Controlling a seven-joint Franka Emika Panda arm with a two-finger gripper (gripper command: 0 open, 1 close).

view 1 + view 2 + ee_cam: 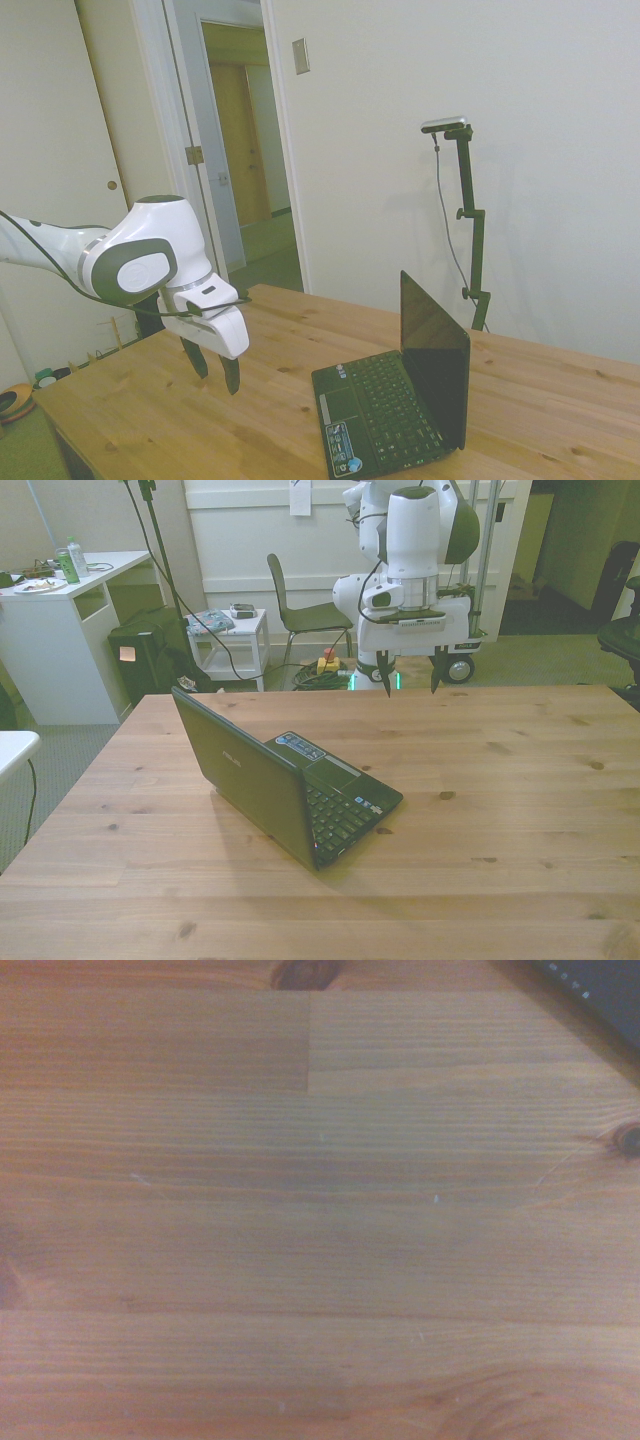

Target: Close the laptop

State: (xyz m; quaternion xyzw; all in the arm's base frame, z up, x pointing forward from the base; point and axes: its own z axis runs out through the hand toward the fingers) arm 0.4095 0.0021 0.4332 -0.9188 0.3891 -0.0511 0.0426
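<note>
Small black laptop (400, 400) open on a wooden table (150, 420), lid upright and leaning slightly back past vertical, dark screen facing the keyboard, coloured stickers on the palm rest. Pictured with the jaws (215, 368) hanging above bare table, well apart from the laptop, spread wide and holding nothing. From the jaws, laptop off to one side and lower: toward the side view's right, toward the front view's left (290, 780), with the palm-rest edge nearest the jaws and the lid farthest away. Under the wrist camera, plain wood grain with a few knots, only a dark corner of the laptop (600, 985) at the frame's edge. Judged as the approach, closing not yet begun. Best done by lifting clear of the lid's top edge, crossing over the keyboard to the far side of the lid, then lowering just behind its upper rim near the middle. Better pushed than gripped: contact on the smooth outer face, high up for leverage, then a forward and downward sweep following the hinge's arc. Likely risks: a low push sliding the whole light laptop across the table, an off-centre push twisting it round, too much downward force once lid meets keyboard.
</note>
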